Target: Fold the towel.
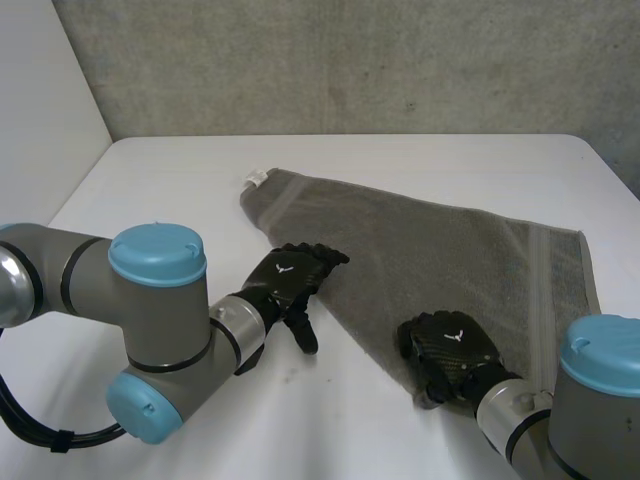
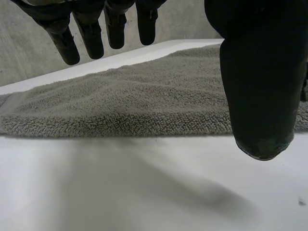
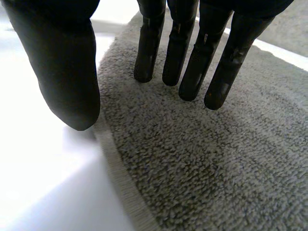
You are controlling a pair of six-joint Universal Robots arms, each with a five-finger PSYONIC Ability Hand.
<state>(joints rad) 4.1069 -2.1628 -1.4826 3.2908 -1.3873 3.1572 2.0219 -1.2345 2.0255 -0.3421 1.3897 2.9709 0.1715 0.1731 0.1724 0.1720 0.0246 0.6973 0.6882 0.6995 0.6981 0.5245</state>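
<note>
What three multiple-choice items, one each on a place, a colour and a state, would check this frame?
1. The right hand is: A at the towel's near edge; B at its far edge; C away from the towel.
2. The towel is: A blue; B grey; C white.
3. The left hand is: A open; B shut on the towel; C shut, empty.
1 A: fingers over the towel, thumb just off its near edge.
2 B: grey pile on the white table.
3 A: fingers straight, thumb apart.

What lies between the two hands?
In the head view, left hand and right hand are parted by the towel edge and bare table.
</note>
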